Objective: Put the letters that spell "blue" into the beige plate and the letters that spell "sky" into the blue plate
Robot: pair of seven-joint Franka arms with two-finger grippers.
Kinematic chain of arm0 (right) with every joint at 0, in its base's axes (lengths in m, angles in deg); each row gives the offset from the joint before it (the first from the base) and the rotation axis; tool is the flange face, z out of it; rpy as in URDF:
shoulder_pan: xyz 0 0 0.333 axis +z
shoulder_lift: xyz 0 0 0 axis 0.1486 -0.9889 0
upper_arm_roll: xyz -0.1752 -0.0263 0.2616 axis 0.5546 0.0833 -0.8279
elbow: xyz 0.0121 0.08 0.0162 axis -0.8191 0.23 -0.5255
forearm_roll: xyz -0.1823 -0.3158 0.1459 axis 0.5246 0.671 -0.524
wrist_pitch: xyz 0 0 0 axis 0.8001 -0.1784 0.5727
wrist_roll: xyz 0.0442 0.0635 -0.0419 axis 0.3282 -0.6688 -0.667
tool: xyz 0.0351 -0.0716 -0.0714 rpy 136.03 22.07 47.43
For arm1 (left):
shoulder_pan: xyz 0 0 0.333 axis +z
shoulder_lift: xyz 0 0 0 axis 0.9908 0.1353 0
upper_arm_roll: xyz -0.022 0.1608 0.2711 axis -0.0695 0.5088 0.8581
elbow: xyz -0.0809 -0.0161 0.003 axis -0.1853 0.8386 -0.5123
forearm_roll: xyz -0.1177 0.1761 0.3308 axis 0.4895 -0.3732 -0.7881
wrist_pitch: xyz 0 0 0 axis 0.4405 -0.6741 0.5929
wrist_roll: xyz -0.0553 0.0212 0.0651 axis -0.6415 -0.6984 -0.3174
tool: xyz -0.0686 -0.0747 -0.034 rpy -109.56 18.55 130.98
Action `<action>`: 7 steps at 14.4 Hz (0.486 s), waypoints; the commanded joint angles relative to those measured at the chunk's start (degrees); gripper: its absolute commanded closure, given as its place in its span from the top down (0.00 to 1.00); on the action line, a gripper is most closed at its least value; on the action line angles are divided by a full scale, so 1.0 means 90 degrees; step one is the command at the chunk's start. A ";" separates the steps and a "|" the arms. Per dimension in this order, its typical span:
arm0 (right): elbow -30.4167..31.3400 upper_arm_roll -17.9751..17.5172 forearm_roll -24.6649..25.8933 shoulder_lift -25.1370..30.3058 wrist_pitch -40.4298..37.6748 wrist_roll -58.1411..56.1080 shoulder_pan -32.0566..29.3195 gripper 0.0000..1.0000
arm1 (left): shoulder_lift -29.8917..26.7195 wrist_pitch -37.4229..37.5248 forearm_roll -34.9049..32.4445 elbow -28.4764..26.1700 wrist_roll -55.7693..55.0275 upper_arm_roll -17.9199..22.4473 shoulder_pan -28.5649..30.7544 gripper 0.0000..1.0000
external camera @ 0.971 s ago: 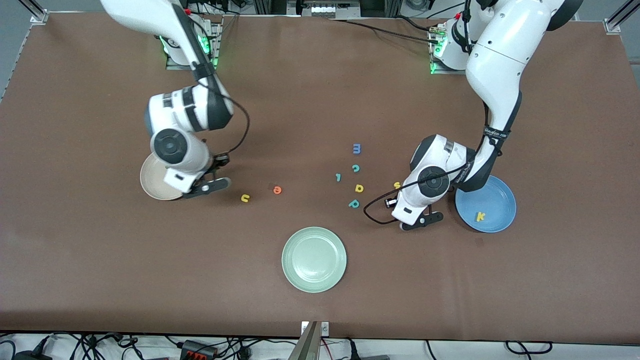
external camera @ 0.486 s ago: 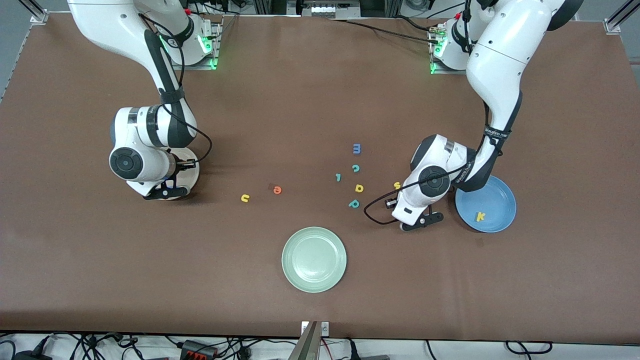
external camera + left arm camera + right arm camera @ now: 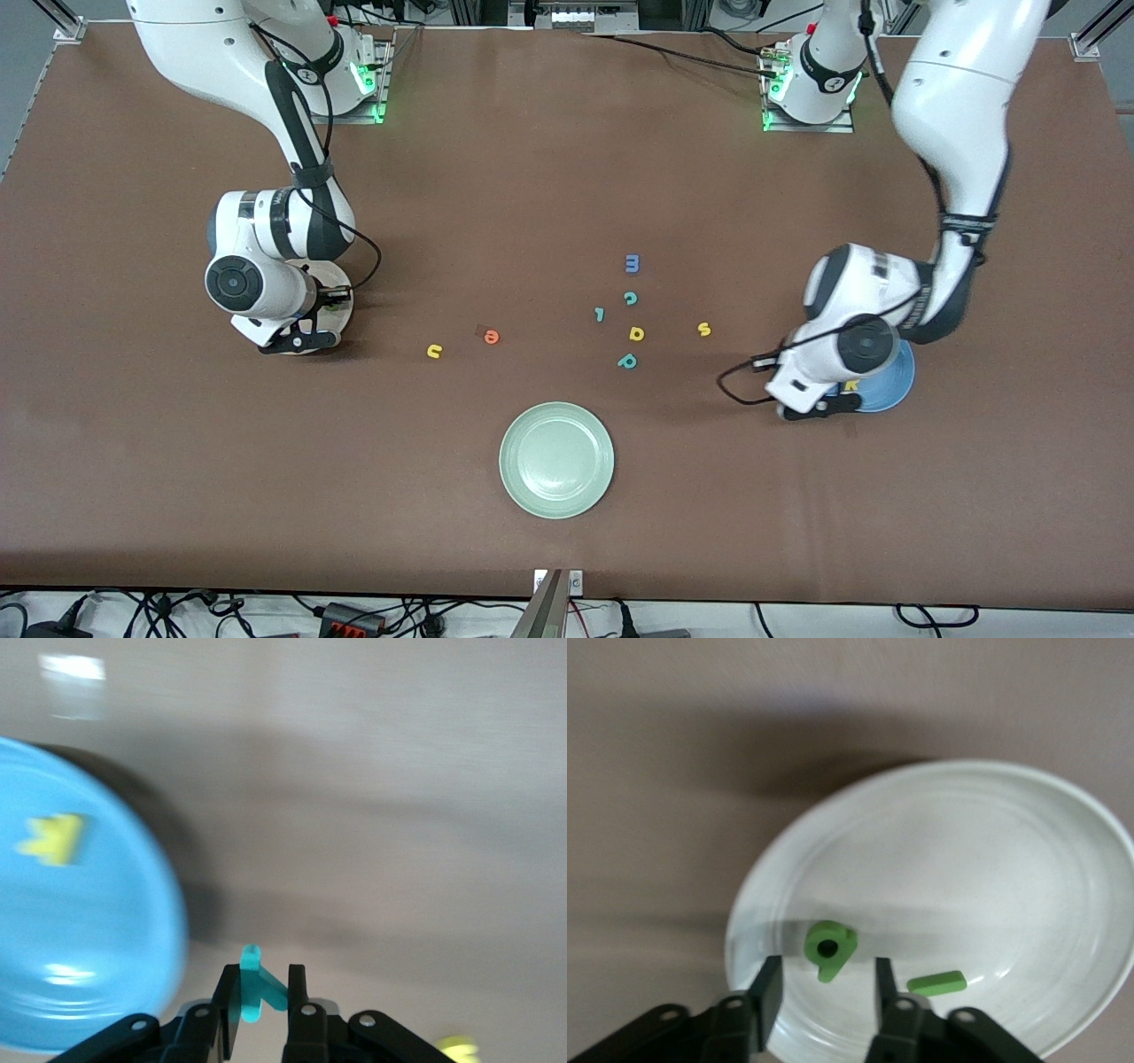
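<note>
My left gripper (image 3: 260, 997) is shut on the teal y (image 3: 255, 985), which hangs over the table just beside the rim of the blue plate (image 3: 897, 379). The yellow k (image 3: 851, 385) lies in that plate. My right gripper (image 3: 824, 989) stands open low over the beige plate (image 3: 1010, 859). The green b (image 3: 829, 949) lies in the plate just past its fingertips, with the green bar l (image 3: 936, 982) beside it. The yellow u (image 3: 434, 351), orange e (image 3: 492, 337) and yellow s (image 3: 704, 329) lie on the table between the two plates.
A pale green plate (image 3: 556, 459) sits nearer the front camera at mid-table. Loose letters cluster near the s: a blue m (image 3: 633, 262), teal c (image 3: 630, 298), small teal hooked piece (image 3: 600, 314), yellow d (image 3: 636, 333) and teal p (image 3: 627, 361).
The left arm has lifted the teal y from beside the s and swung toward the blue plate. The right arm moved over the beige plate, opened its gripper and let go of the green b.
</note>
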State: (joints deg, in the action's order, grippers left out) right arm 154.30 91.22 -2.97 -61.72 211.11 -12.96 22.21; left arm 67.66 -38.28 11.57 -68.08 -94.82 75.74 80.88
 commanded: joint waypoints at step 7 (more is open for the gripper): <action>-0.1595 -0.0082 -0.0719 -0.0681 -0.0356 0.0471 0.0879 1.00 | -0.0089 0.0394 -0.0186 -0.0044 0.1661 -0.0074 0.0950 1.00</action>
State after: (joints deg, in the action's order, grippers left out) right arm 144.33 90.14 -6.03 -63.70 208.74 -11.23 29.74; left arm 67.17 -35.65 11.34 -68.49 -80.38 76.06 90.16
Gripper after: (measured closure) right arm 0.000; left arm 0.608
